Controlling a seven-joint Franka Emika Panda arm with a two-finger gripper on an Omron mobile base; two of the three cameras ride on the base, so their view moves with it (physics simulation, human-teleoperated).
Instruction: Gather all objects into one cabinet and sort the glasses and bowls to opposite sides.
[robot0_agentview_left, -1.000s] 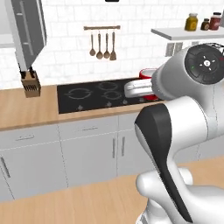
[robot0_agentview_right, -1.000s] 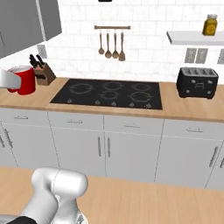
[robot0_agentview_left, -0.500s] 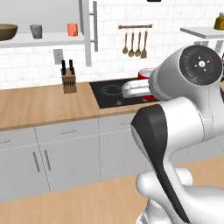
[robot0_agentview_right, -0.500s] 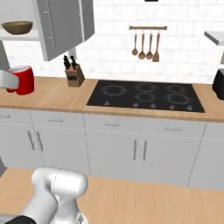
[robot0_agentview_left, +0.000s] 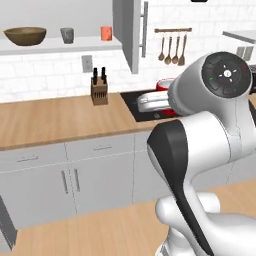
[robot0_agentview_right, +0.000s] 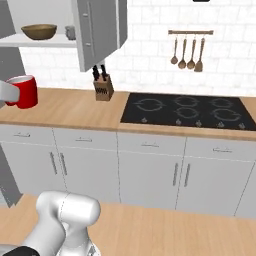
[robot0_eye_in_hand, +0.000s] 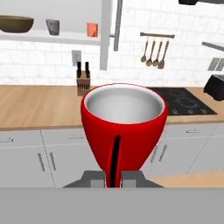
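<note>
My gripper (robot0_eye_in_hand: 113, 176) is shut on the handle of the red cup (robot0_eye_in_hand: 124, 127), which stands upright and empty in front of the hand. The same red cup (robot0_agentview_right: 22, 91) hangs above the wooden counter at the left edge of the right base view, and shows as a red sliver (robot0_agentview_left: 164, 84) behind my arm. The grey wall cabinet stands open, its door (robot0_agentview_left: 131, 35) swung out. On its white shelf (robot0_agentview_left: 60, 45) stand the brown wooden bowl (robot0_agentview_left: 25, 36) at the left, the grey tumbler (robot0_agentview_left: 67, 35) in the middle and the orange mug (robot0_agentview_left: 106, 33) at the right.
A knife block (robot0_agentview_left: 99, 91) stands on the wooden counter (robot0_agentview_left: 50, 120) under the cabinet. The black cooktop (robot0_agentview_right: 185, 111) lies to the right, with utensils (robot0_agentview_right: 187, 50) hanging above it. A dark toaster (robot0_eye_in_hand: 216, 87) sits far right. White base cabinets (robot0_agentview_right: 85, 160) run below.
The whole scene has slid to the right in both base views, so the base has driven left. The open cabinet's shelf has come into fuller view. The red cup stays in my grip.
</note>
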